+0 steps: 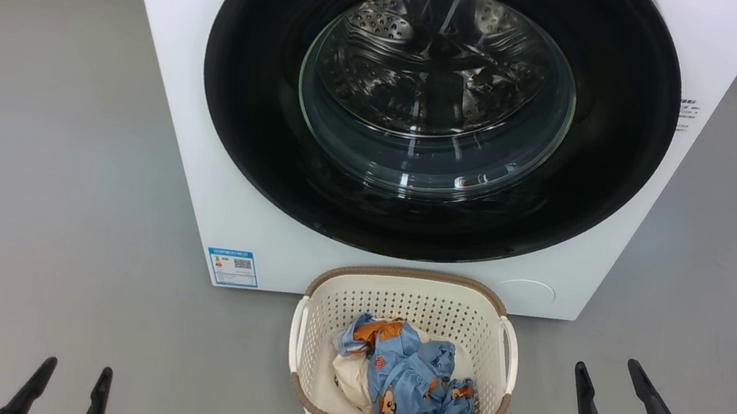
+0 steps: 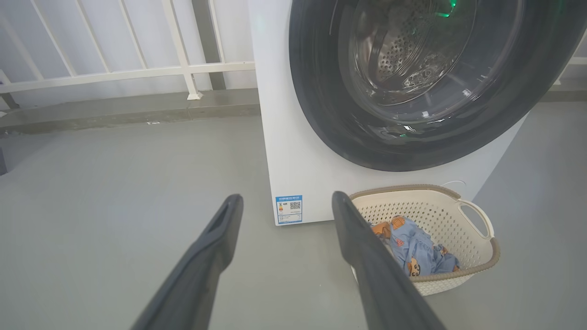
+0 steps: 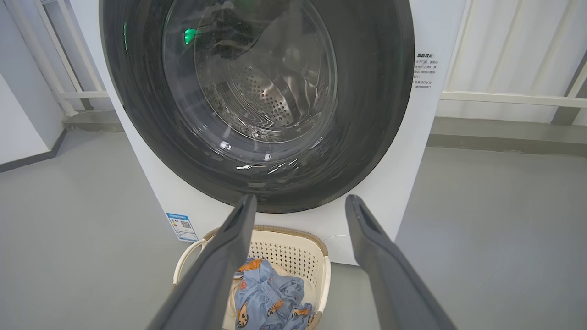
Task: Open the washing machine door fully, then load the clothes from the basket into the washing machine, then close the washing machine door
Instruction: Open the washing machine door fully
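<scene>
The white washing machine [image 1: 178, 62] [image 2: 293, 151] [image 3: 403, 174] stands ahead on the floor. Its round black washing machine door [image 1: 251, 109] [image 2: 321, 114] [image 3: 367, 137] is slightly ajar, and the steel drum shows through the glass. The cream basket [image 1: 410, 294] [image 2: 477, 256] [image 3: 293, 252] sits on the floor just before the machine, holding light-blue bear-print clothes [image 1: 412, 381] [image 2: 415, 250] [image 3: 268, 298] over a cream cloth. My left gripper [image 1: 73, 367] [image 2: 285, 201] is open, low at the basket's left. My right gripper [image 1: 606, 365] [image 3: 300, 201] is open at the basket's right. Both hold nothing.
A blue label sticker [image 1: 232, 267] is on the washer's lower left corner. Grey floor [image 1: 50, 189] spreads on both sides of the machine. A white railing [image 2: 114, 73] [image 3: 513, 98] and a low kerb run behind it.
</scene>
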`<state>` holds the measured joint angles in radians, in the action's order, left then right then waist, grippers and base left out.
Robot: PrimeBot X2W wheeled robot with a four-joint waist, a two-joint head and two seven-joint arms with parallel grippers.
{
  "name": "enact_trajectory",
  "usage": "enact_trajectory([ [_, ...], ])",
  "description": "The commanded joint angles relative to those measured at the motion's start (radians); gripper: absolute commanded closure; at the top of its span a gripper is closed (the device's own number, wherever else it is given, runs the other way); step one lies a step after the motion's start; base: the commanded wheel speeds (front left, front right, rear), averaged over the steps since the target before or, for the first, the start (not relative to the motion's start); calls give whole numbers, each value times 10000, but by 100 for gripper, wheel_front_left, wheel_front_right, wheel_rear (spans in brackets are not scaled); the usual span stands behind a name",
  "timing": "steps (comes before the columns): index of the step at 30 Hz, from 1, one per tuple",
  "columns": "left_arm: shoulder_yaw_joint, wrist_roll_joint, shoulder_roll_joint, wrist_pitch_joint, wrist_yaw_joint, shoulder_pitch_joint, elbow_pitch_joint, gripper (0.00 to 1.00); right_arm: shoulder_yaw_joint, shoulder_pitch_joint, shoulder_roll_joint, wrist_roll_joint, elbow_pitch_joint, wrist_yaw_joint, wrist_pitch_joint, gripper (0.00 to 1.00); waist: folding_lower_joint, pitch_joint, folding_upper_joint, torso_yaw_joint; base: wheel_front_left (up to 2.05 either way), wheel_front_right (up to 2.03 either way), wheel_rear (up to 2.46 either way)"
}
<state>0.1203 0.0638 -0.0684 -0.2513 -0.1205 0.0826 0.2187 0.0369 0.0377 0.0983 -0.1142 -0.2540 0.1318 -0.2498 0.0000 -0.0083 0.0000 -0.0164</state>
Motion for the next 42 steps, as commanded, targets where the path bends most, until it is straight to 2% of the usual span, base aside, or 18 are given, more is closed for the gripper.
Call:
enact_trajectory([
  [1, 402, -54, -83, -105, -35, -332, -193, 0, -288, 349, 101, 111, 250, -11, -120, 0, 0, 1, 0, -4, 22, 22, -45],
  [10, 506, -115, -24, -105, -57, -371, -302, 0, -296, 329, 37, 124, 260, -11, -120, 0, 0, 30, 0, -56, 62, 62, -124],
  [30, 631, -46, 46, -105, -89, -385, -714, 0, -273, 340, 15, 145, 219, -11, -120, 0, 0, 49, 0, -57, 116, 116, -232],
  [42, 550, -112, 73, -105, -98, -322, -650, 0, -280, 312, 9, 132, 260, -11, -120, 0, 0, 61, 0, -49, 37, 37, -73],
])
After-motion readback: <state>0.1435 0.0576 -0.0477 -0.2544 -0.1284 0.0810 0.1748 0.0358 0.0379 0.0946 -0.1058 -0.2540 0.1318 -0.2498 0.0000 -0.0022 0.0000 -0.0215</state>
